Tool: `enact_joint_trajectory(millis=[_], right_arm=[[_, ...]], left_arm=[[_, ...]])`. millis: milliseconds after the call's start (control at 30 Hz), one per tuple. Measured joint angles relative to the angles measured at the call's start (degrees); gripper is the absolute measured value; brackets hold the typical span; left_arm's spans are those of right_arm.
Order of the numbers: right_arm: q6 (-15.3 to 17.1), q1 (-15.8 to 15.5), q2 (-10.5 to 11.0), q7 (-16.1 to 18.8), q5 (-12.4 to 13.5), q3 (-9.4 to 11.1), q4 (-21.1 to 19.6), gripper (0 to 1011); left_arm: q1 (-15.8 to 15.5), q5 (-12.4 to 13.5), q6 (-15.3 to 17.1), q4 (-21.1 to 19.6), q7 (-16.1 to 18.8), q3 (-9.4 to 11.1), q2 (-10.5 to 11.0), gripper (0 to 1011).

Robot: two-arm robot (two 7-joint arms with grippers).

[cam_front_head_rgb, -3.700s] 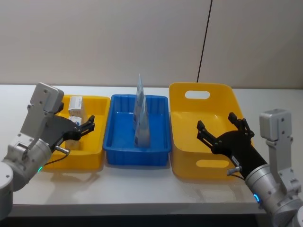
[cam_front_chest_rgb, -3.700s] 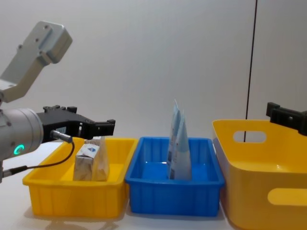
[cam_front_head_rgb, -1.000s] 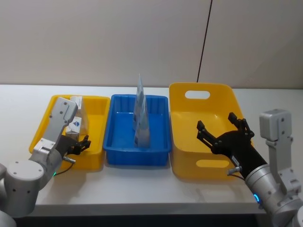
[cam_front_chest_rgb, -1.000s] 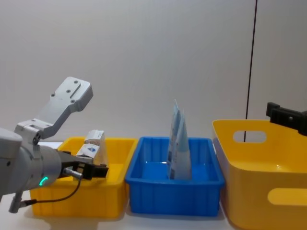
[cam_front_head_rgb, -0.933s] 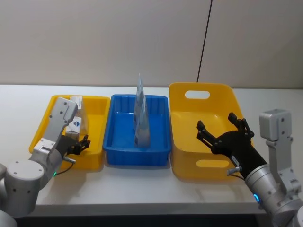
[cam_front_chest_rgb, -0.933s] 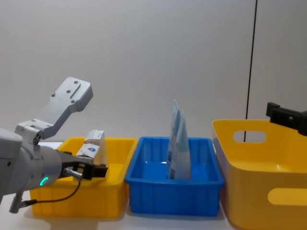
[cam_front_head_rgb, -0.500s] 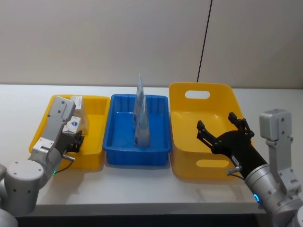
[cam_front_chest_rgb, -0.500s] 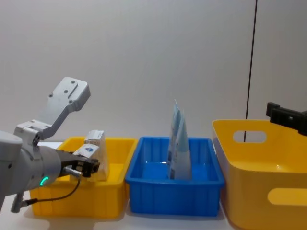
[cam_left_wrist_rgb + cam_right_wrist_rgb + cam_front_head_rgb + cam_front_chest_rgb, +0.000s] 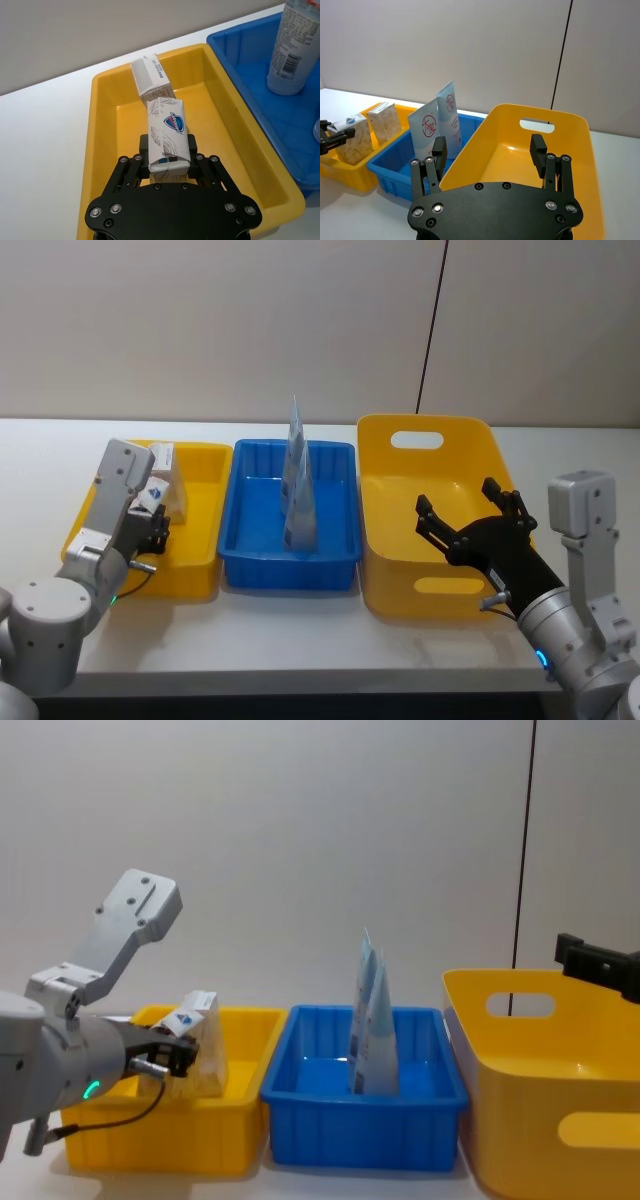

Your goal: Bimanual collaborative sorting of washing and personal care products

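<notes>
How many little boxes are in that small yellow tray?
2. One small white printed box is clamped in the left gripper inside the small yellow plastic bin; the other box stands by its far wall.

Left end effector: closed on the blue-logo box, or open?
Shut on it. The left wrist view shows the left end effector with fingers pressed to both sides of the blue-logo box.

We see a plain pale grey-beige wall [image 9: 200, 330] across the upper half of the head view, evenly lit. A thin black seam [image 9: 432, 330] runs down it at the upper right, slightly slanted. The lower half shows a white table [image 9: 290, 625], its front edge near the bottom of the frame.
</notes>
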Motion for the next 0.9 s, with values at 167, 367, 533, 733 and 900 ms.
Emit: enact_joint_trajectory(millis=[167,367,533,733,900], right_arm=[[0.0,0.0,0.0,0.0,0.0,0.0,0.0,1002],[0.0,0.0,0.0,0.0,0.0,0.0,0.0,1002],[0.0,0.0,0.0,0.0,0.0,0.0,0.0,1002],[0.0,0.0,0.0,0.0,0.0,0.0,0.0,1002],[0.0,0.0,0.0,0.0,0.0,0.0,0.0,1002]], left_arm=[[0.2,0.4,0.2,-1.4,0.0,-0.1,0.2,358],[0.6,1.2,1.6,-4.1,-0.3,-0.1,1.1,359],[1.0,1.8,3.0,-7.3,-1.1,-0.1,2.3,358],[1.9,2.0,4.9,-13.1,-3.7,-0.3,5.3,358],[2.4,1.8,5.6,-16.8,-6.4,-0.6,7.4,358]])
